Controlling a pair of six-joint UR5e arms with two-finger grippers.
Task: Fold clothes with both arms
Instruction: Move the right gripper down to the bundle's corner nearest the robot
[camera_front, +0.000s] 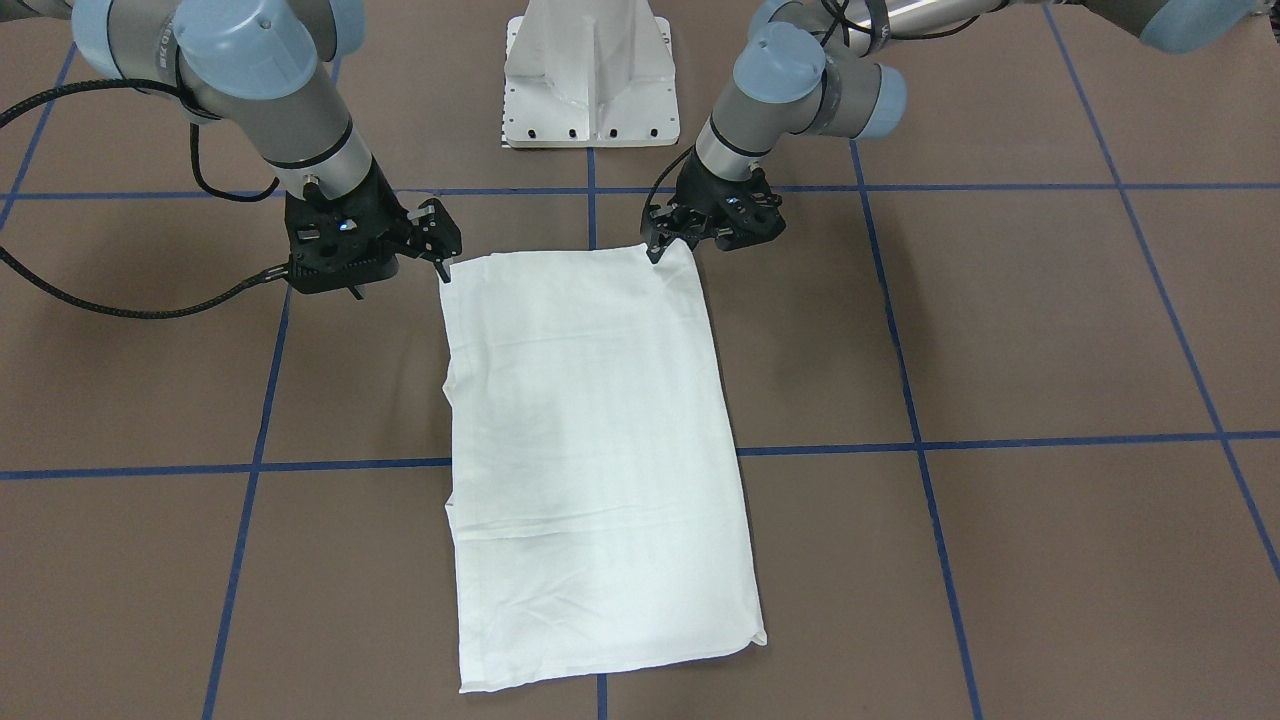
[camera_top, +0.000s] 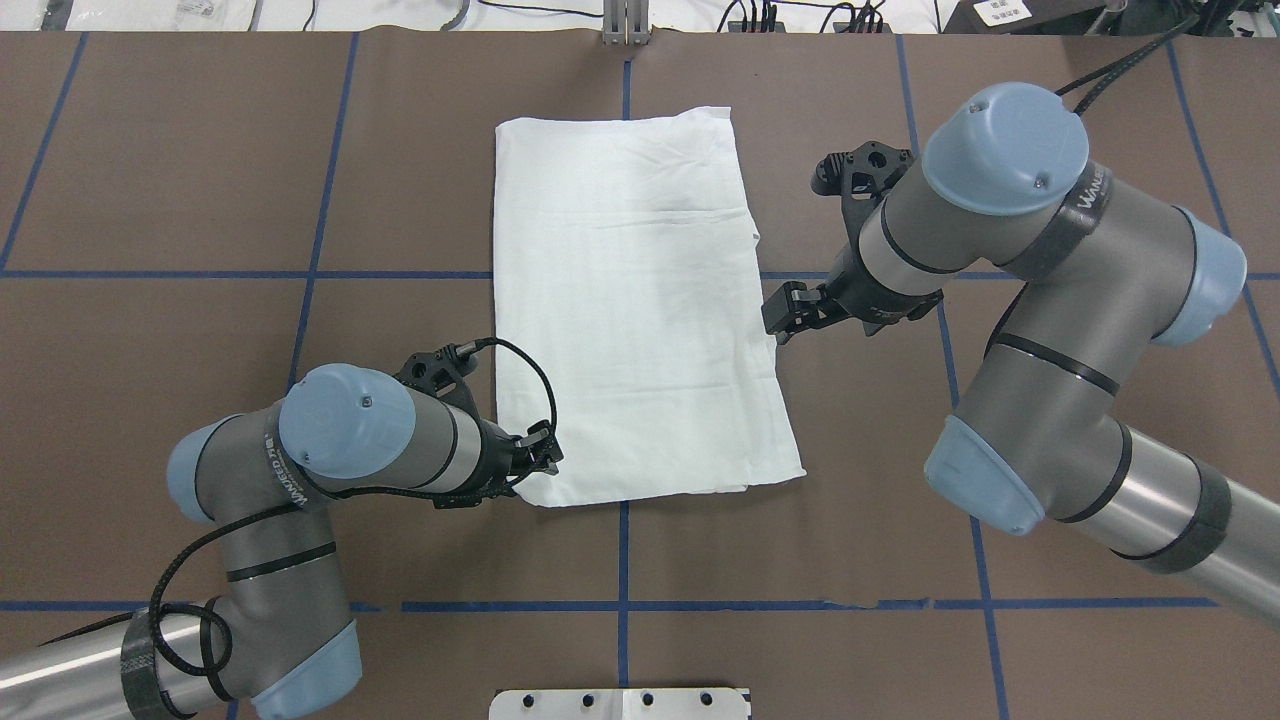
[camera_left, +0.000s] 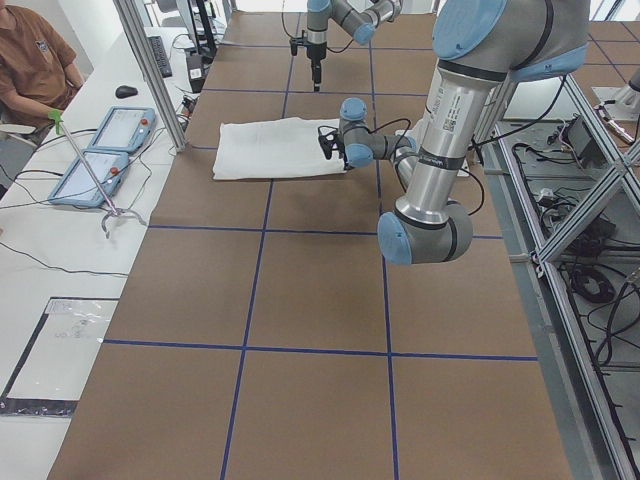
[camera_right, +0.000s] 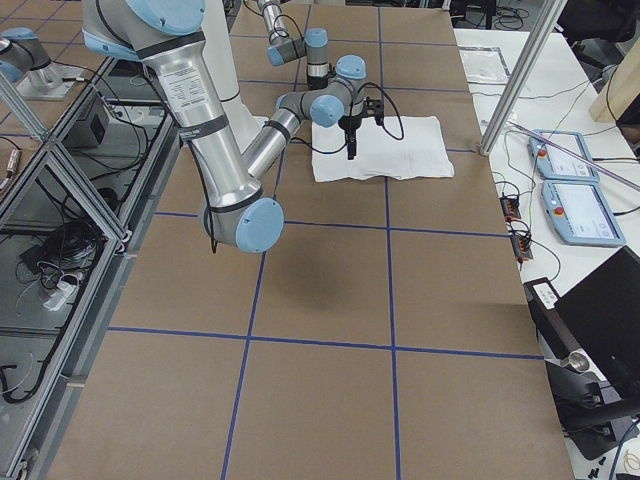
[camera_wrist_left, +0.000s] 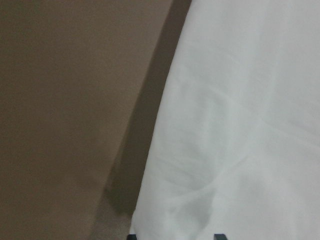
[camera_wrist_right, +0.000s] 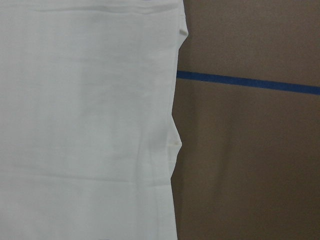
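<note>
- Black left gripper (camera_top: 543, 466) sits low at the shirt's left corner on the robot's side. Its jaws are parted over the cloth edge and clamp nothing.
- White cotton shirt (camera_top: 630, 300) lies flat on the brown table (camera_top: 200, 380), folded into a plain long rectangle. No print or collar shows, and a blue tape line (camera_top: 250, 274) passes under it.
- Right gripper (camera_top: 783, 322) hangs by the shirt's right long edge, raised off the cloth, its jaws apparently parted.
</note>
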